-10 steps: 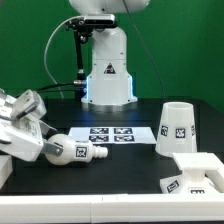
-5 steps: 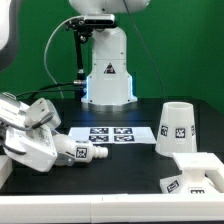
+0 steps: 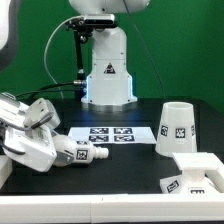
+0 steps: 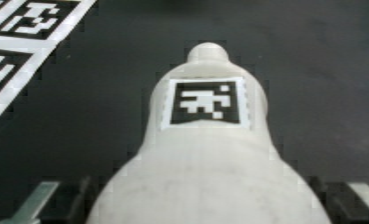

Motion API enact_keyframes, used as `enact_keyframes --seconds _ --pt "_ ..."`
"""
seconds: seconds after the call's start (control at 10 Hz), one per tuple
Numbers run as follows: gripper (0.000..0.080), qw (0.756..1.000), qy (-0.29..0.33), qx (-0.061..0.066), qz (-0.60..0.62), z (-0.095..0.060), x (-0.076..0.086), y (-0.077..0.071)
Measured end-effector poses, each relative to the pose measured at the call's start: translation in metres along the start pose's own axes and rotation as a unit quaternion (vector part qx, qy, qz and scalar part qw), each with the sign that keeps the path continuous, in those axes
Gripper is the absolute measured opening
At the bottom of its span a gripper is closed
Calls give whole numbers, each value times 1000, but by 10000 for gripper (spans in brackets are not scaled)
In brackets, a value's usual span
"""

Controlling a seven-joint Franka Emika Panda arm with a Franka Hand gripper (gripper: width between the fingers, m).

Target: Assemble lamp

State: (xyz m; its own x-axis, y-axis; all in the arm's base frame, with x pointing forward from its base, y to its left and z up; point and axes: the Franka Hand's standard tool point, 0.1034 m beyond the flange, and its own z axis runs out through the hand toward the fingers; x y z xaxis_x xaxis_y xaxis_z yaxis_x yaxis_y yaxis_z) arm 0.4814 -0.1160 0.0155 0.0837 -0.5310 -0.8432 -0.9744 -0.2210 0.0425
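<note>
The white bulb (image 3: 84, 152) lies on its side on the black table at the exterior view's left, neck pointing toward the exterior view's right. My gripper (image 3: 52, 148) is low over its rounded end. In the wrist view the bulb (image 4: 202, 130) fills the space between my fingers (image 4: 49, 200), with the dark pads against both its sides. The tapered shade (image 3: 175, 124) stands mouth down at the exterior view's right. The squarish base block (image 3: 196, 172) lies in front of the shade, near the table's front edge.
The marker board (image 3: 116, 134) lies flat mid-table, just behind the bulb's neck, and shows in a corner of the wrist view (image 4: 21, 40). The big white robot pedestal (image 3: 107, 70) stands at the back with a black cable beside it.
My gripper has come down from up at the exterior view's left onto the bulb's rounded end. Over the last half second it has hardly moved. The bulb stays in place.
</note>
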Motion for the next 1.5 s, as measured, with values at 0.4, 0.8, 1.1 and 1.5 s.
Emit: enact_keyframes --seconds 0.4,0.8,1.1,1.5 --pt "574 998 13 -28 -59 -17 -62 -30" --pt "574 987 115 -39 -106 -23 -108 -69" --pt "576 971 201 -16 -129 -20 -114 -81" --pt "576 907 343 -67 -234 -22 -162 -141"
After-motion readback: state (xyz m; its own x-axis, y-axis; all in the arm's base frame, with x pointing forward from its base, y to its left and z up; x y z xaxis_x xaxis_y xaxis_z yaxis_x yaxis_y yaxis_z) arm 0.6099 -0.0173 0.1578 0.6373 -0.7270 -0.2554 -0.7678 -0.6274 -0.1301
